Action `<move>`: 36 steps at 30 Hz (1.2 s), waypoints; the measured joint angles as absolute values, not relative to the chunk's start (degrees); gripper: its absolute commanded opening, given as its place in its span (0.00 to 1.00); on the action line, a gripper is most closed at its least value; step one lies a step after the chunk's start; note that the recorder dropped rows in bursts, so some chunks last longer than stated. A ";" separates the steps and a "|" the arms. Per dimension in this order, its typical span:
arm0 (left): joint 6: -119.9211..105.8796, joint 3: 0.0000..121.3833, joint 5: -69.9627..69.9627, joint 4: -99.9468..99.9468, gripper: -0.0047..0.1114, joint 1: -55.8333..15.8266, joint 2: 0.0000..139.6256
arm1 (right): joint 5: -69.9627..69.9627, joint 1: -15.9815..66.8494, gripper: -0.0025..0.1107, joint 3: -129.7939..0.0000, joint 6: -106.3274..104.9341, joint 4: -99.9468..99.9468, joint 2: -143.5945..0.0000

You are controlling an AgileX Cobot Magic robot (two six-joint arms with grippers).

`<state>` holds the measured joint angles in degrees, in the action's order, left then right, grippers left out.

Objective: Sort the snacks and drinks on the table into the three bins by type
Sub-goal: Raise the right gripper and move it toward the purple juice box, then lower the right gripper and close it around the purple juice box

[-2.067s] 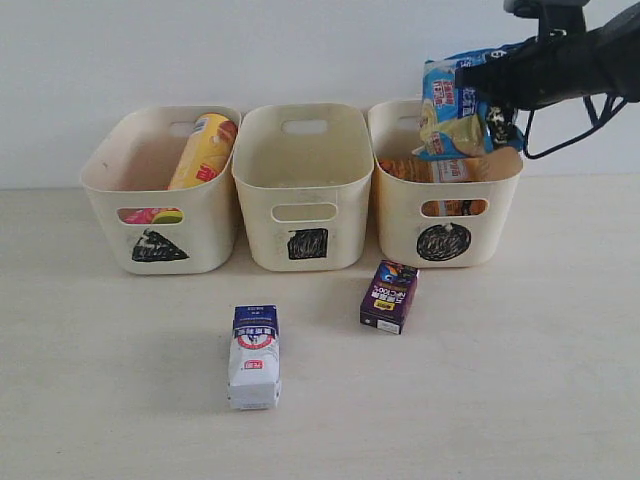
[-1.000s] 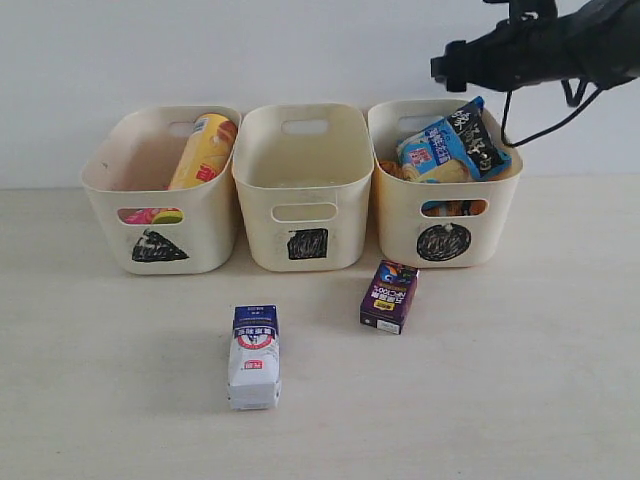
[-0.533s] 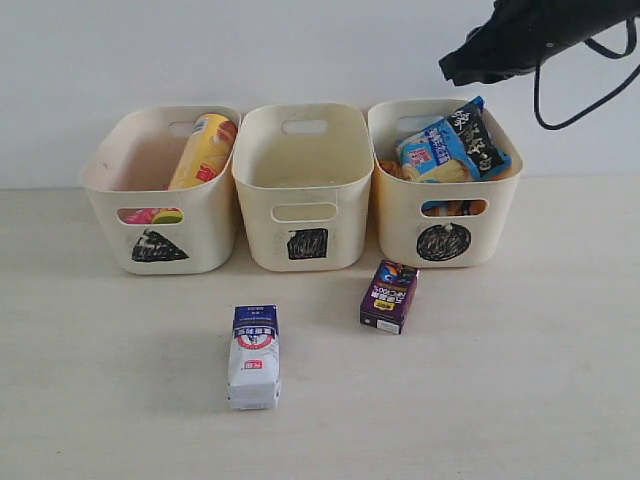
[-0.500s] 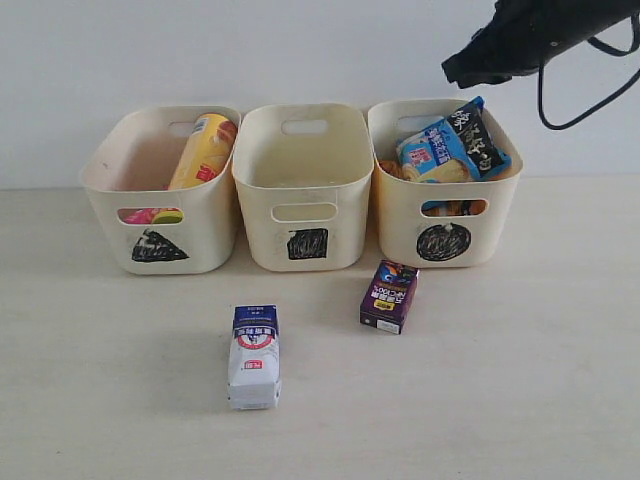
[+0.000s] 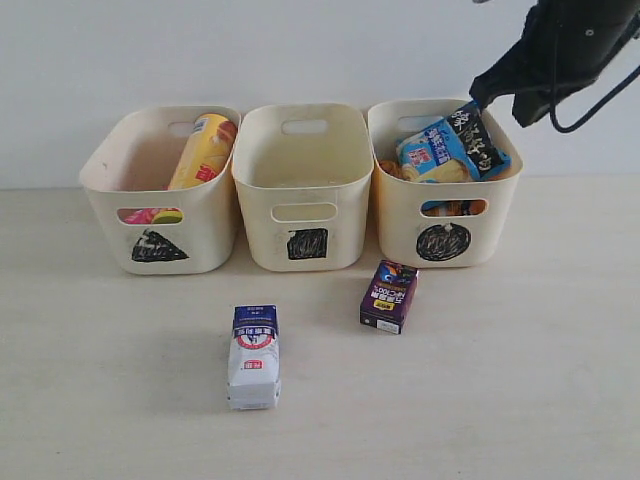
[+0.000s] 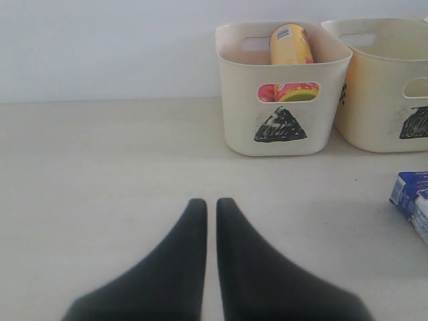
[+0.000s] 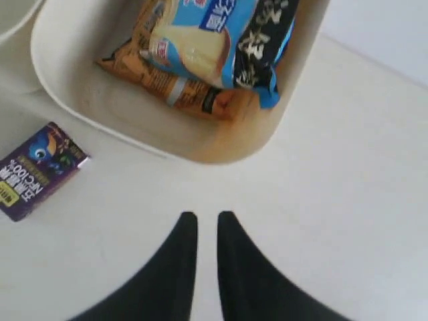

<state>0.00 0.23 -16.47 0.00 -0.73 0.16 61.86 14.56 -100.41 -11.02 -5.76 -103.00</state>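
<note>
Where it lies, the purple carton [image 7: 40, 170] reads "100%".

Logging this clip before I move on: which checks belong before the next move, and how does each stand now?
1. Right claw unloaded: ok, jaws together with nothing between them.
2. Left claw unloaded: ok, shut and holding nothing.
3. Blue bag inside the circle bin: ok, it lies on top of the orange bag.
4. All drinks sorted: not ok, the white carton and the purple carton lie on the table in front of the bins.
5. Square bin free to receive: ok, nothing shows above its rim or through its slot.
</note>
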 measured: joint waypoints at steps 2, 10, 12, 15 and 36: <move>0.00 0.23 -16.47 0.00 0.08 -0.73 0.16 | 65.03 14.75 0.36 -100.41 -8.26 -5.87 -103.00; 0.00 0.23 -16.47 0.00 0.08 -0.73 0.16 | 69.64 18.44 0.64 -100.41 2.69 -2.33 -103.00; 0.00 0.23 -16.47 0.00 0.08 -0.73 0.16 | 69.68 20.11 0.68 -100.26 4.52 -0.72 -103.00; 0.00 0.23 -16.47 0.00 0.08 -0.73 0.16 | 69.68 22.66 0.70 -97.67 6.17 3.34 -102.91; 0.00 0.23 -16.47 0.00 0.08 -0.73 0.16 | 60.99 34.97 0.70 -88.84 26.96 -4.07 -110.75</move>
